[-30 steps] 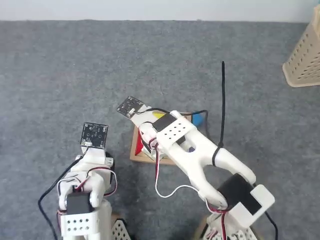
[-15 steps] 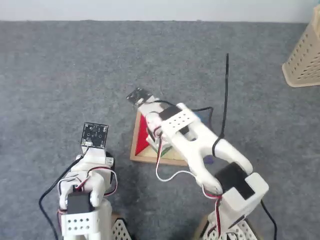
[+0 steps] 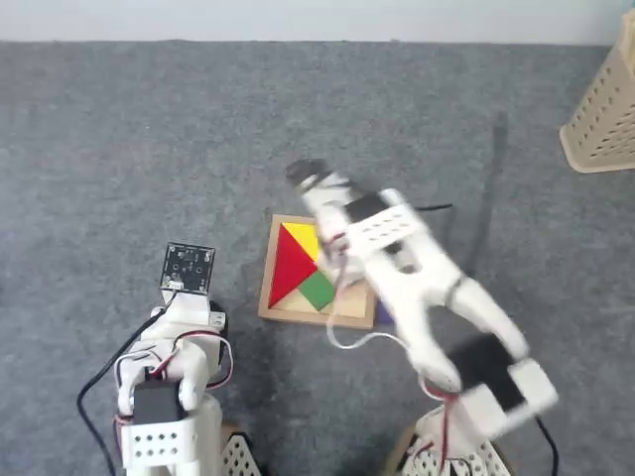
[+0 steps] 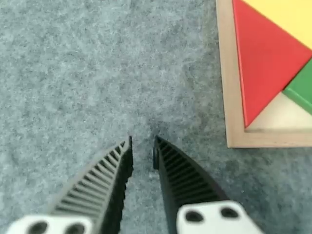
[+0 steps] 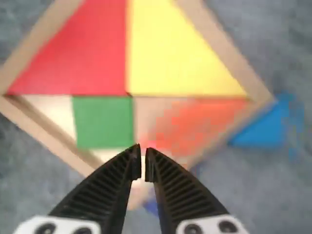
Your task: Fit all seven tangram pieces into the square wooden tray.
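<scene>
The square wooden tray [image 3: 266,299] lies on the grey carpet mid-table. It holds a red triangle [image 3: 286,268], a yellow triangle [image 3: 302,238] and a green square [image 3: 317,290]. My right arm [image 3: 397,253] stretches over the tray's right half. My right gripper [image 5: 142,148] hangs shut and empty above the tray [image 5: 229,49], over the red [image 5: 83,53], yellow [image 5: 170,53], green [image 5: 102,122] and an orange piece [image 5: 195,126]. A blue piece [image 5: 263,129] lies just outside the rim. My left gripper [image 4: 142,142] is shut over bare carpet, beside the tray's corner [image 4: 225,73].
A beige perforated basket [image 3: 605,109] stands at the far right edge. My left arm [image 3: 169,397] sits folded at the near left. Open carpet stretches across the far side and to the left of the tray.
My right arm has swung from the tray's left side toward the far right, uncovering the red, yellow and green pieces. The left arm has not moved.
</scene>
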